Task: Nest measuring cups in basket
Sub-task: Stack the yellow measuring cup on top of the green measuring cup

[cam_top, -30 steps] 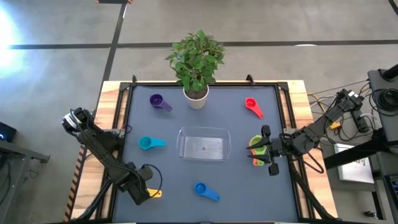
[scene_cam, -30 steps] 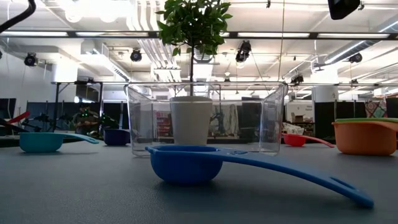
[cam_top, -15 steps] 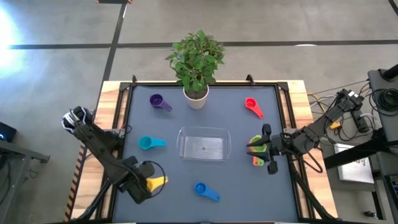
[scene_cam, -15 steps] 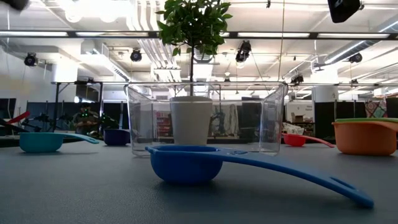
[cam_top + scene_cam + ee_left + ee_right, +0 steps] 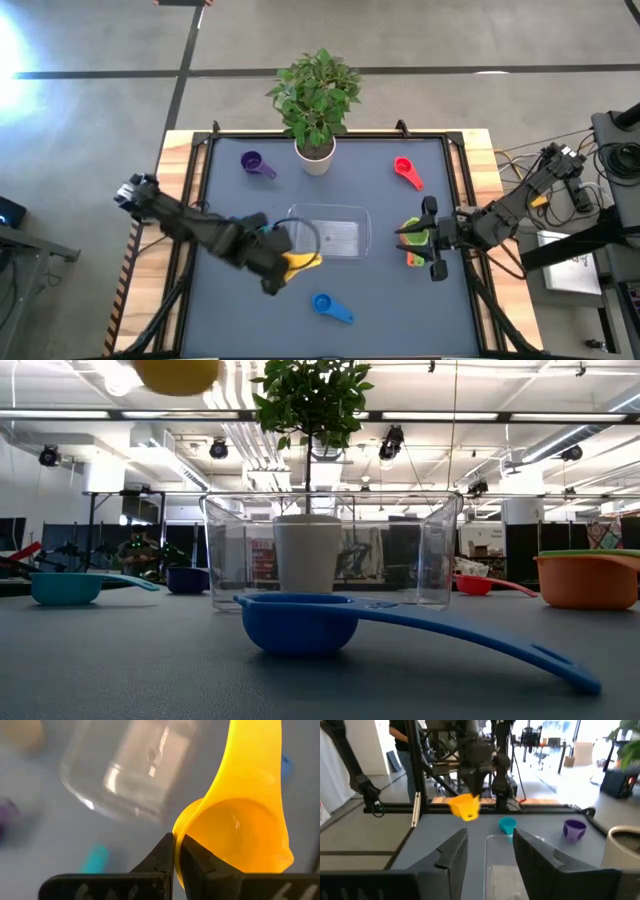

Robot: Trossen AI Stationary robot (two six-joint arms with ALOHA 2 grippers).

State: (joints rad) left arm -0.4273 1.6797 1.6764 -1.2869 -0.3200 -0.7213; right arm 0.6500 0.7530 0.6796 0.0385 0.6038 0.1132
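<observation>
**Yellow cup held at the near-left corner of the basket**

The yellow cup (image 5: pixel 301 261) is carried in the air by the left gripper (image 5: pixel 283 268). In the left wrist view the two fingers are closed tightly on the rim of the cup, with the thin wall pinched between them, and the handle is pointed away from the wrist. In the low view only the round bottom of the cup is seen, high above the table.

The relation that matters for the coming move is this one: the basket (image 5: pixel 329 232) lies just beyond the cup, toward the far right from the gripper. In the high view the cup is placed over the near-left corner of the basket, so that it is partly above the rim and not yet above the middle. It is judged that a short travel toward the centre of the basket is needed before the cup can be lowered. The long side of the basket runs left to right across the table.

The right gripper (image 5: pixel 433 241) waits at the right side, well apart from the basket, with its fingers spread open around nothing; the green cup (image 5: pixel 412 232) and the orange cup (image 5: pixel 413 257) lie just beside it. The left arm is clearly the nearer one to the basket.

The blue cup (image 5: pixel 331 307), the teal cup (image 5: pixel 507 825), the purple cup (image 5: pixel 256 165) and the red cup (image 5: pixel 406 171) lie on the table outside the basket. The basket itself seems empty.
</observation>
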